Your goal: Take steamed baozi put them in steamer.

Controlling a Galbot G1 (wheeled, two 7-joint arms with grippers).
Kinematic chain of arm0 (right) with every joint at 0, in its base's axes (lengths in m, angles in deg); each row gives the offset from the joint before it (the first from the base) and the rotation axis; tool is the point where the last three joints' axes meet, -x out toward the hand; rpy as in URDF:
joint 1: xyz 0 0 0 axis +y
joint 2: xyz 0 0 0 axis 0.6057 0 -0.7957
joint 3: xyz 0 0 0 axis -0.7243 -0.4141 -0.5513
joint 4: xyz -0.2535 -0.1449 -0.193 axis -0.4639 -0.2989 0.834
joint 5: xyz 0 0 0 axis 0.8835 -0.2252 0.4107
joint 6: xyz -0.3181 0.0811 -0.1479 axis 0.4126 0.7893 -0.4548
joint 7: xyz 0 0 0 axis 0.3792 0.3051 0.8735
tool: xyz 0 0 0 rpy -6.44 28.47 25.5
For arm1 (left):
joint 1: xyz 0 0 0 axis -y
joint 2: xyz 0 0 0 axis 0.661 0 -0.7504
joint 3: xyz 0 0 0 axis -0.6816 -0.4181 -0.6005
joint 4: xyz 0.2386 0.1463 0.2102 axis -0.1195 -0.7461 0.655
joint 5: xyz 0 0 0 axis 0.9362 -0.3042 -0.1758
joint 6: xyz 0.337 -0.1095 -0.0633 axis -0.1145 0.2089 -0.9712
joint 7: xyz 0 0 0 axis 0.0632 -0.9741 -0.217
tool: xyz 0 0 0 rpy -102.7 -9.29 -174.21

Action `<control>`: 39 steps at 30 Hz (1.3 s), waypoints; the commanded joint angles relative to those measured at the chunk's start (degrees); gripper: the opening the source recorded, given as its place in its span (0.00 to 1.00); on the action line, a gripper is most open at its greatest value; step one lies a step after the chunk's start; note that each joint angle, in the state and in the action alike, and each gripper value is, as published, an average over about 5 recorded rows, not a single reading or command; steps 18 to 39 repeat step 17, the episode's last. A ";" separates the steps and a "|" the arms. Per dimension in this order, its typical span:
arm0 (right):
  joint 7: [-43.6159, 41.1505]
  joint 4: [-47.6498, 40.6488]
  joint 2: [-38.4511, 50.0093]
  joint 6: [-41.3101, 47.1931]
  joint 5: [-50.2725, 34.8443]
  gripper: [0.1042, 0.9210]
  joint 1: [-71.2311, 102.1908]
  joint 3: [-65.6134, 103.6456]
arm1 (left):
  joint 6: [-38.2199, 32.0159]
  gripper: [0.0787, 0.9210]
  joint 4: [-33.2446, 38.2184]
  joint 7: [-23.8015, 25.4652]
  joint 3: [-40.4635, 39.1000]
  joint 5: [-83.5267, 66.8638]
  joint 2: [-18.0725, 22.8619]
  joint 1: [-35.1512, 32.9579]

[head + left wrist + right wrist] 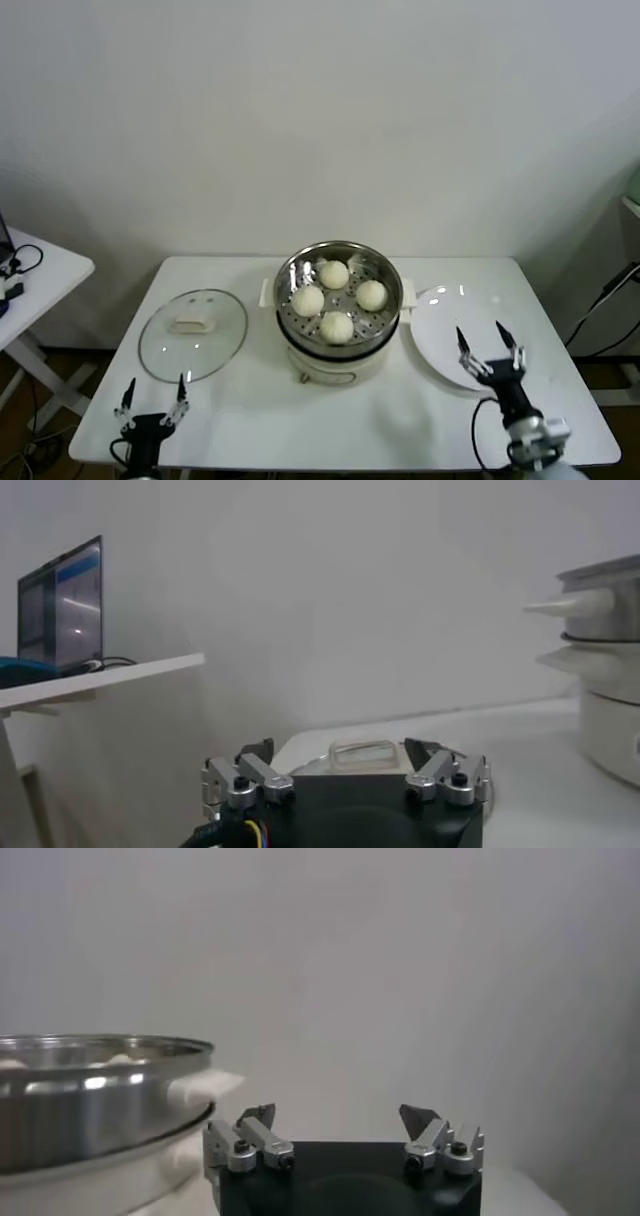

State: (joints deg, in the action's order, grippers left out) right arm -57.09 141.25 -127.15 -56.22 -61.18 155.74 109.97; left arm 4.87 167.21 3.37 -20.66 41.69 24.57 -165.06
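The steel steamer [392,274] stands on its cream pot base at the table's middle. Several pale steamed baozi lie inside it, among them one at the back [333,272], one on the right [371,294] and one at the front [337,326]. My right gripper [478,331] hovers open and empty over the near edge of the white plate [438,312], right of the steamer. The right wrist view shows its fingertips [258,1114] spread wide, with the steamer [90,1088] to one side. My left gripper [156,386] is open and empty near the table's front left edge.
A glass lid [193,333] with a cream handle [362,754] lies flat left of the steamer, just beyond the left gripper [338,752]. A side table [40,275] with a laptop [60,605] stands at the far left. The white table [400,420] ends close behind both grippers.
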 commanded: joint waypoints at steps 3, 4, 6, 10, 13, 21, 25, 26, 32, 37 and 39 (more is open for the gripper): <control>-0.36 -1.51 -12.91 -12.45 3.39 0.88 8.82 3.50 | -0.13 0.88 1.20 0.40 -0.33 -0.42 0.48 -0.53; -0.36 -1.57 -13.03 -12.49 3.39 0.88 8.74 3.36 | -0.16 0.88 1.26 0.46 -0.37 -0.42 0.52 -0.58; -0.36 -1.62 -13.17 -12.49 3.45 0.88 8.62 3.10 | -0.23 0.88 1.35 0.59 -0.47 -0.39 0.60 -0.65; -0.32 -1.67 -13.26 -12.29 3.64 0.88 8.35 2.70 | -0.28 0.88 1.60 0.83 -0.74 -0.36 0.76 -0.75; -0.25 -1.65 -13.23 -12.00 3.73 0.88 8.05 2.51 | -0.29 0.88 1.85 0.97 -0.86 -0.30 0.88 -0.85; -0.16 -1.48 -13.19 -11.34 3.74 0.88 7.70 2.36 | -0.38 0.88 2.05 1.09 -0.81 -0.25 0.92 -0.97; -0.16 -1.48 -13.19 -11.34 3.74 0.88 7.70 2.36 | -0.38 0.88 2.05 1.09 -0.81 -0.25 0.92 -0.97; -0.16 -1.48 -13.19 -11.34 3.74 0.88 7.70 2.36 | -0.38 0.88 2.05 1.09 -0.81 -0.25 0.92 -0.97; -0.16 -1.48 -13.19 -11.34 3.74 0.88 7.70 2.36 | -0.38 0.88 2.05 1.09 -0.81 -0.25 0.92 -0.97; -0.16 -1.48 -13.19 -11.34 3.74 0.88 7.70 2.36 | -0.38 0.88 2.05 1.09 -0.81 -0.25 0.92 -0.97; -0.16 -1.48 -13.19 -11.34 3.74 0.88 7.70 2.36 | -0.38 0.88 2.05 1.09 -0.81 -0.25 0.92 -0.97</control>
